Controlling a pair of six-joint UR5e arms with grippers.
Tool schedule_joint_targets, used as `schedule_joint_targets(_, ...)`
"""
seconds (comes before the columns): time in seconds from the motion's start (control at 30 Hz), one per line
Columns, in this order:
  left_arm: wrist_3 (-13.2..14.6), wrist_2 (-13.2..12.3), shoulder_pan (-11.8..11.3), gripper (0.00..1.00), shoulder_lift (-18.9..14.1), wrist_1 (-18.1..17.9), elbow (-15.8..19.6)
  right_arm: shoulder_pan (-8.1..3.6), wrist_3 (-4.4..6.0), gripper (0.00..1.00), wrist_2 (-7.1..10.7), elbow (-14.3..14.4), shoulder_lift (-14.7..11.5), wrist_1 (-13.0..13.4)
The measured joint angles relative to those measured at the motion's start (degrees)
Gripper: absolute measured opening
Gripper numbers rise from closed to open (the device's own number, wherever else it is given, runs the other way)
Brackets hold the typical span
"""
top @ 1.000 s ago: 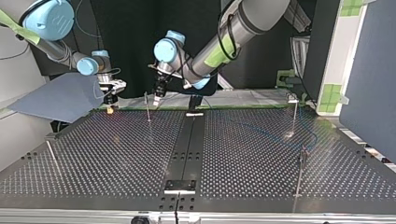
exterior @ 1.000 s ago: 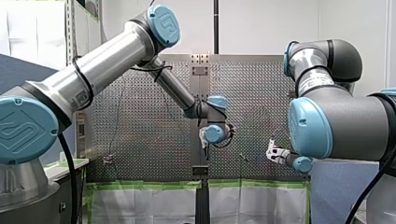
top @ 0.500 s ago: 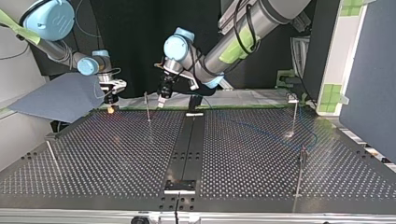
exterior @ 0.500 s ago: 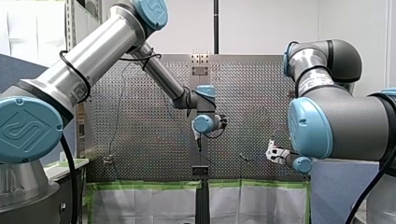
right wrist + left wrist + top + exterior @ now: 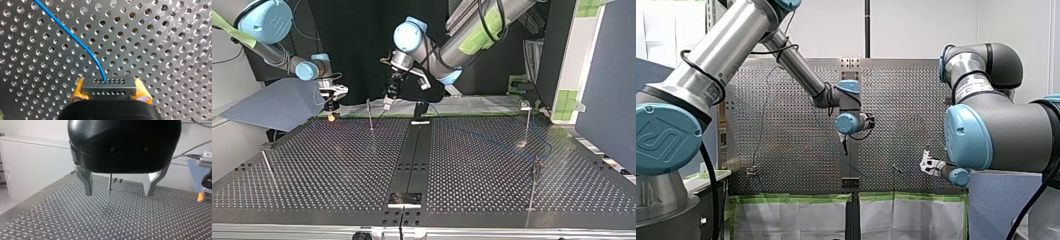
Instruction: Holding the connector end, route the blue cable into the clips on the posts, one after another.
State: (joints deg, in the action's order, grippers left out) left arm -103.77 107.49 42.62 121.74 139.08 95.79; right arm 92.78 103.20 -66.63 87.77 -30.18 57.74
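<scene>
Thin blue cable (image 5: 72, 35) (curved) enters connector (image 5: 109, 87).

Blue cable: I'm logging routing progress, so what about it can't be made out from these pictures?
Right wrist view: the blue cable leaves the connector, then the picture's edge cuts it off.
Top view: the clips on the posts are too small to tell whether the cable sits in any.
Front view: the cable is too thin to follow across the perforated table.
</scene>
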Motion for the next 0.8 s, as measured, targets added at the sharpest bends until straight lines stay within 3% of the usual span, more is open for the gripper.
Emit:
schedule_joint_targets(0.37,-3.74,2.27,0.24,1.0,-5.66,-4.94,5.66,0.03,0.0,0.0,-0.01,-0.01,0.14,0.15)
schedule_joint_targets(0.8,-3.82,3.0,0.33,1.0,-12.68,-6.78,12.68,-0.97,-0.6,0.0,-0.78,-0.01,-0.48,-0.82)
